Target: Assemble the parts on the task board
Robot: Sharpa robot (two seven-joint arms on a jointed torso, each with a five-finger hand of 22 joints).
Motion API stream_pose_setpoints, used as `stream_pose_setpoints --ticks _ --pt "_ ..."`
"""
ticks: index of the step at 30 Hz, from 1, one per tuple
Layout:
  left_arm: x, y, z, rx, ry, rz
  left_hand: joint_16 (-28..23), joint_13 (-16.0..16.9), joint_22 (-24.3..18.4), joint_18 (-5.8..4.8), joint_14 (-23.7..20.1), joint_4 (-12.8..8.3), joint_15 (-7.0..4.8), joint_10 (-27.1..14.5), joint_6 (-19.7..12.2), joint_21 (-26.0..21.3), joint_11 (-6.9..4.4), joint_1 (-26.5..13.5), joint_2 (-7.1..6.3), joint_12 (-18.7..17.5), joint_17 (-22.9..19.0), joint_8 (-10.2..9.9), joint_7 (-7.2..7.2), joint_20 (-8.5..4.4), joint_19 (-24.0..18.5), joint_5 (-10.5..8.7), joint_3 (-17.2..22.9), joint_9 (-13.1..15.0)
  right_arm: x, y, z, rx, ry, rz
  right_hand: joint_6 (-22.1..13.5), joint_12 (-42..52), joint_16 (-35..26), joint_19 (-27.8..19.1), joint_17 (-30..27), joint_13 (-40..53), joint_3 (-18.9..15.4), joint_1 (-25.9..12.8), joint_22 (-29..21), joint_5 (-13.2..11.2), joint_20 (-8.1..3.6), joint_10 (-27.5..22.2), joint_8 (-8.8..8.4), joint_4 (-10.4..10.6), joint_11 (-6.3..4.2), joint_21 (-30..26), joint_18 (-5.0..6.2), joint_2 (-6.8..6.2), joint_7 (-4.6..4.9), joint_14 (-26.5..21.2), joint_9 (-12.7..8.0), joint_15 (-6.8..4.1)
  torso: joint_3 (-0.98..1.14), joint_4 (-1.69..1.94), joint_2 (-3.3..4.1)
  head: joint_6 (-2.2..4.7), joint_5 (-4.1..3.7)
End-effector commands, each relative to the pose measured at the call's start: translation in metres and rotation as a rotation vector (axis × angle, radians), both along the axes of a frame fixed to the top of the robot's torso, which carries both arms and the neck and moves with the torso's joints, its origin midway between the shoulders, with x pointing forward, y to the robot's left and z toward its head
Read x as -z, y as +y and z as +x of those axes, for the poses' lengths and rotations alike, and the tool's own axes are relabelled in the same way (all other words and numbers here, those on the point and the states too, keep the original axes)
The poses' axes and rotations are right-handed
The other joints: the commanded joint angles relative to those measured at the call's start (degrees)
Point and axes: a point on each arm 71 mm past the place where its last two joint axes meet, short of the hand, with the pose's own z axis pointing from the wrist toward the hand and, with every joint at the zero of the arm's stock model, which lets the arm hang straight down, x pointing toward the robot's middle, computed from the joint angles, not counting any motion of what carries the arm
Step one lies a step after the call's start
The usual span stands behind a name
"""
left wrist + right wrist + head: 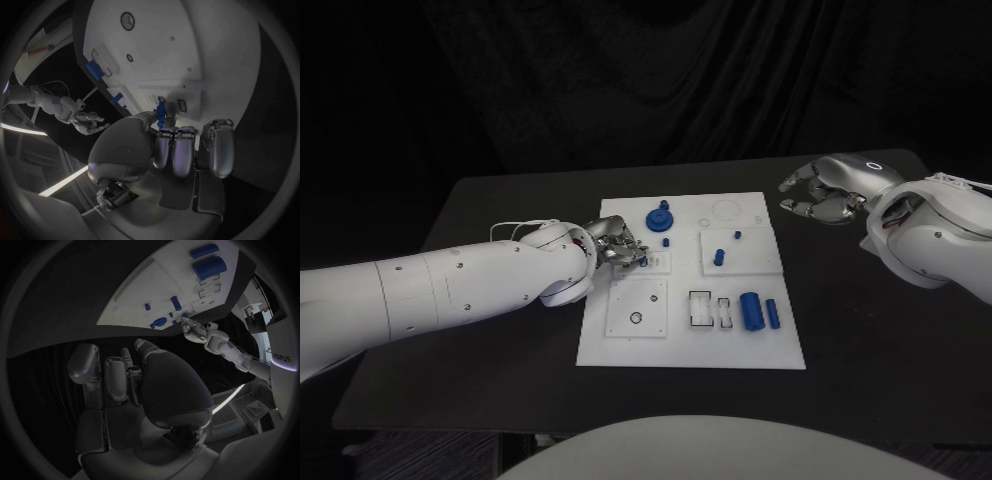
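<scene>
head view: the white task board (pixel 689 345) lies mid-bench (pixel 473 380). the left hand (pixel 615 250) hovers over the board's left-centre; the right hand (pixel 822 192) hangs curled and empty off its far right corner. blue parts: a round piece (pixel 659 219) far, cylinders (pixel 759 309) near right.

left wrist view: the left hand (pixel 181 145) pinches a small blue part (pixel 162 114) at the board (pixel 219 45).

right wrist view: the right hand (pixel 125 375) has its fingers folded in, well apart from the board (pixel 150 285).

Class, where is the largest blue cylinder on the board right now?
In the head view, the blue cylinder lies near the white board's front right edge, beside a thinner blue peg.
</scene>
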Motion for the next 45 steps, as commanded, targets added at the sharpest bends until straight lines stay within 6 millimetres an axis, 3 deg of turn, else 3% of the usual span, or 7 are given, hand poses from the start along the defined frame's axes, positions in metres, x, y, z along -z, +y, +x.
stream_pose_setpoints --ticks 1,13,16,22,29,45 --pt "0.001 -0.0011 -0.0016 0.006 0.006 -0.007 0.1 15.1 9.3 0.04 6.1 -0.1 0.15 6.1 0.0 -0.3 0.03 -0.2 -0.15 0.1 15.1 -0.1 -0.13 -0.21 0.1 -0.15 0.3 0.1 0.0018 -0.0012 0.0 0.016 0.009 -0.007 0.3 -0.4 0.0 -0.3 0.0 9.9 0.3 0.5 4.5 0.2 0.09 0.7 -0.2 -0.1 0.33 -0.4 0.17 0.16 0.03 2.0 0.0 0.49 -0.01 0.03 -0.03 -0.01 0.09" --pt "0.0022 -0.0004 -0.0018 0.005 0.008 -0.007 0.1 15.1 9.1 0.15 6.1 0.1 0.18 6.1 0.0 -0.7 0.08 -0.5 -0.29 0.1 15.1 -0.3 -0.08 -0.19 -0.2 -0.79 0.6 0.1 0.003 -0.0007 0.0 0.015 0.015 -0.009 0.3 -0.6 -0.3 -0.4 -0.2 9.7 0.4 0.4 4.4 0.2 0.11 0.5 -0.23 -0.1 0.36 -0.6 0.21 0.14 0.05 1.9 -0.1 0.51 -0.01 0.05 -0.07 -0.01 0.14" --pt "0.0025 -0.0004 -0.0018 0.007 0.009 -0.006 0.1 15.1 9.0 0.2 6.1 0.4 0.26 6.1 0.0 -1.0 0.14 -1.0 -0.37 0.1 15.1 -0.5 -0.02 -0.12 -0.4 -3.23 1.0 0.1 0.0032 -0.0007 0.0 0.016 0.016 -0.01 0.3 -0.6 -0.3 -0.4 -0.2 9.7 0.4 0.4 4.4 0.2 0.11 0.5 -0.23 -0.1 0.36 -0.6 0.21 0.14 0.05 1.9 -0.1 0.51 0.0 0.06 -0.05 -0.01 0.16" --pt "0.0026 -0.0009 -0.0017 0.01 0.008 -0.008 0.1 15.1 8.7 0.38 6.1 2.1 0.56 6.1 0.0 -1.8 0.51 -3.3 -0.43 0.1 15.1 -1.4 0.37 0.14 -0.9 -11.44 0.2 -0.2 0.0035 -0.0002 0.0001 0.015 0.019 -0.011 0.3 -0.6 -0.3 -0.4 -0.2 9.7 0.4 0.4 4.4 0.2 0.11 0.5 -0.23 -0.1 0.36 -0.6 0.21 0.14 0.05 1.9 -0.1 0.51 -0.01 0.05 -0.03 -0.01 0.22" --pt "0.0028 -0.0009 -0.0012 0.012 0.007 -0.009 0.1 15.1 8.8 0.4 6.1 3.4 0.88 6.1 0.3 -2.0 0.89 -6.0 -0.33 0.1 15.1 -2.5 0.81 0.44 -0.9 -14.89 -2.1 -1.3 0.0039 -0.0001 0.0001 0.015 0.022 -0.014 0.3 -0.7 -0.4 -0.4 -0.3 9.6 0.4 0.4 4.4 0.2 0.12 0.4 -0.24 -0.1 0.37 -0.8 0.23 0.13 0.06 1.9 -0.1 0.52 0.0 0.01 -0.02 -0.01 0.3" --pt "0.0037 0.0003 -0.0016 0.01 0.013 -0.004 0.1 15.1 9.0 0.39 6.1 3.4 0.98 6.1 0.9 -2.1 0.97 -8.0 -0.06 0.1 15.1 -2.8 0.83 0.58 -0.8 -16.23 -4.3 -1.6 0.0047 -0.0004 0.0 0.018 0.032 -0.02 0.3 -0.8 -0.4 -0.4 -0.4 9.6 0.4 0.4 4.4 0.2 0.12 0.4 -0.24 -0.1 0.37 -0.8 0.24 0.12 0.06 1.9 -0.1 0.52 0.0 0.05 0.04 -0.01 0.35"
